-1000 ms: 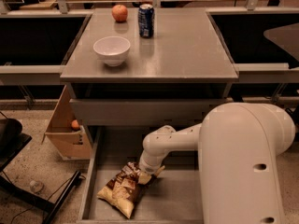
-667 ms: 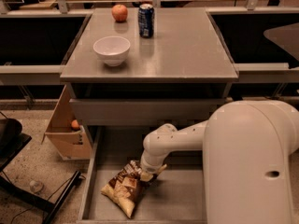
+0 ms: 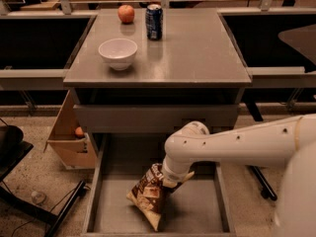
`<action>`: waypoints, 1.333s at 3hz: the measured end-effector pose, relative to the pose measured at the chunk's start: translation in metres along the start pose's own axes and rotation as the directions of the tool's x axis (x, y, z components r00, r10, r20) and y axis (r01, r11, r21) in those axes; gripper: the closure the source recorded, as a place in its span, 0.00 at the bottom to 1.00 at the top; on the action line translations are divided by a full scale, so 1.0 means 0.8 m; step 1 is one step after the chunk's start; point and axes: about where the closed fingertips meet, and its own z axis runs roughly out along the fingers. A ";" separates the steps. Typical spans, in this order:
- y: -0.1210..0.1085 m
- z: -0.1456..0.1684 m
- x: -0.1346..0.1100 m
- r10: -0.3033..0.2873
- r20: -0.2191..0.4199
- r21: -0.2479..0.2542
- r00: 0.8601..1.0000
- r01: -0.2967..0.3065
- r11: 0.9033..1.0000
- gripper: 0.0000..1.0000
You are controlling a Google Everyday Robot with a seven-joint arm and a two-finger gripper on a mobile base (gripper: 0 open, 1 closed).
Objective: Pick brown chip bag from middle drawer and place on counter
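Note:
The brown chip bag (image 3: 148,197) hangs tilted upright inside the open middle drawer (image 3: 200,212), its lower tip close to the drawer floor. My gripper (image 3: 171,180) is at the end of the white arm (image 3: 237,144), reaching down into the drawer from the right. It is shut on the bag's upper right corner. The grey counter (image 3: 197,53) lies above the drawer, at the top of the cabinet.
On the counter stand a white bowl (image 3: 118,53), a blue soda can (image 3: 154,21) and an apple (image 3: 126,14). A cardboard box (image 3: 69,137) leans by the drawer's left side. A black chair base (image 3: 19,181) is on the floor at left.
The bag lay flat on the drawer floor; now it is raised, more upright and shifted right with the gripper. The arm has lifted and swung.

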 end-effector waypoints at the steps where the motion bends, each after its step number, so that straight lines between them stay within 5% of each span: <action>1: -0.004 -0.108 0.034 0.074 0.023 0.061 0.997 -0.075 0.995 1.00; 3: -0.061 -0.272 0.038 0.177 0.009 0.113 0.984 -0.177 0.978 1.00; 4: -0.076 -0.305 0.029 0.169 -0.045 0.100 0.985 -0.164 0.981 1.00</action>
